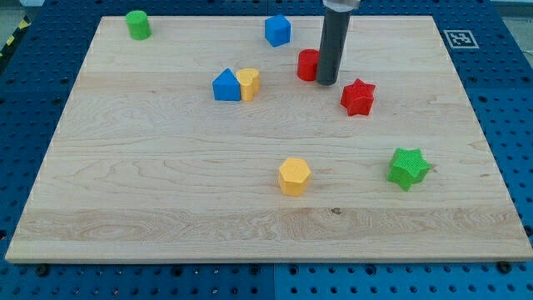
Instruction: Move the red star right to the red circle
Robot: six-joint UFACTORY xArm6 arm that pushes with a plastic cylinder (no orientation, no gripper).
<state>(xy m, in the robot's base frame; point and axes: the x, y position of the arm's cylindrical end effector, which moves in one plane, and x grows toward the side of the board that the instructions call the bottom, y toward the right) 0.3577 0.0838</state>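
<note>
The red star [358, 97] lies on the wooden board [166, 167], right of centre in the upper half. The red circle [308, 64] is a short cylinder up and to the left of the star, partly hidden by my rod. My tip [327, 82] rests on the board just to the right of the red circle, touching or nearly touching it, and up-left of the red star with a small gap between them.
A blue cube [277, 30] sits near the view's top. A blue block [226, 85] and a yellow heart [248, 83] touch each other left of centre. A green cylinder [138, 24] is top left, a yellow hexagon [294, 176] lower centre, a green star [408, 167] lower right.
</note>
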